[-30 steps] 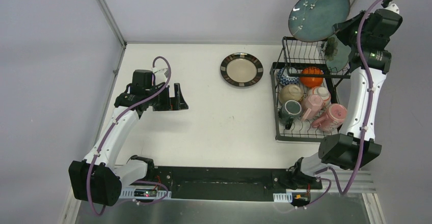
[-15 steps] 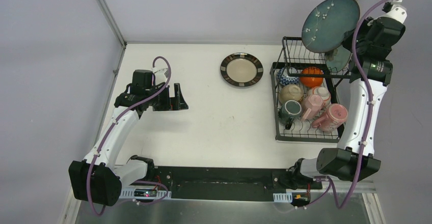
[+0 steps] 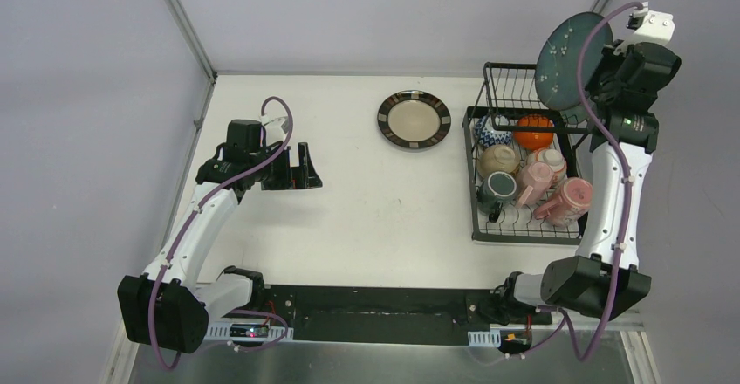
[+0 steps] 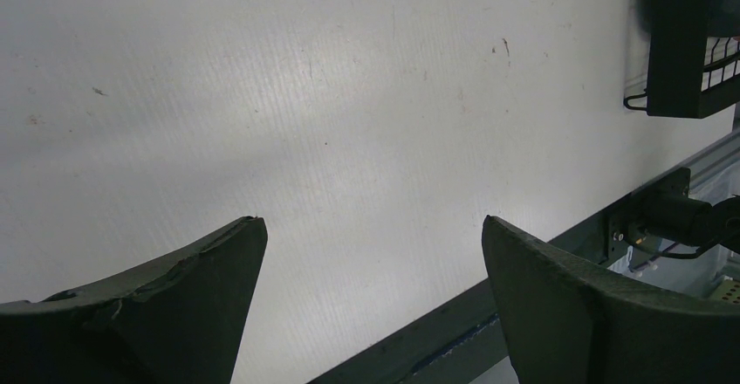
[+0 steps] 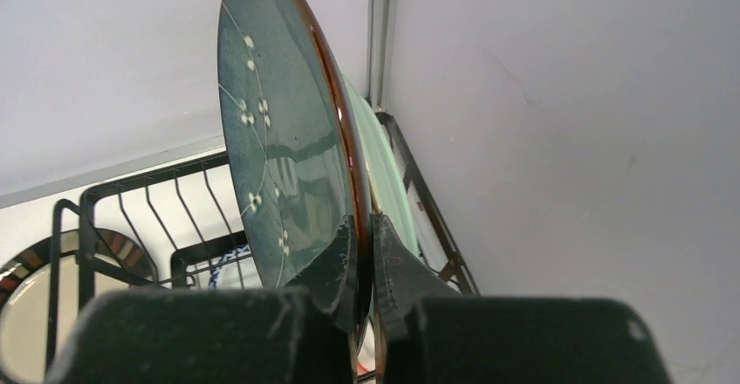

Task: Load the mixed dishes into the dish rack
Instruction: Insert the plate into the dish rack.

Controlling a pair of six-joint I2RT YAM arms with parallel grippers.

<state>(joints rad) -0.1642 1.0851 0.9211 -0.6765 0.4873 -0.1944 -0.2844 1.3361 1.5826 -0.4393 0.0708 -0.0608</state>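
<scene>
The right end effector (image 5: 362, 227) is closed tight on the lower rim of the dark teal speckled plate (image 5: 279, 140), one finger on the glazed face and the other on the back. The plate stands nearly on edge, its brown rim upward and its small white flower marks facing left in the right wrist view. Just behind it, on the side toward the wall, stands the mint green plate (image 5: 384, 174), also on edge; whether the two plates touch cannot be told. From above, the teal plate (image 3: 567, 57) is held over the far right corner of the dish rack (image 3: 478, 183), above the raised basket tier, with the right end effector (image 3: 604, 78) beside it.

In the rack's lower tray lie an orange bowl (image 3: 533, 129), a blue-and-white patterned bowl (image 3: 490, 129) at its left, a pale bowl (image 3: 497, 159), a dark cup (image 3: 499, 188) and three pink cups (image 3: 534, 179) packed close together.

The dark-rimmed beige plate (image 3: 414, 120) lies flat on the white worktop (image 3: 366, 201), just left of the rack and apart from it.

The left end effector (image 4: 371, 227) is spread wide with nothing between its fingers, only bare worktop below. From above it (image 3: 305, 168) hangs over the left part of the worktop, well apart from the beige plate and the rack.
</scene>
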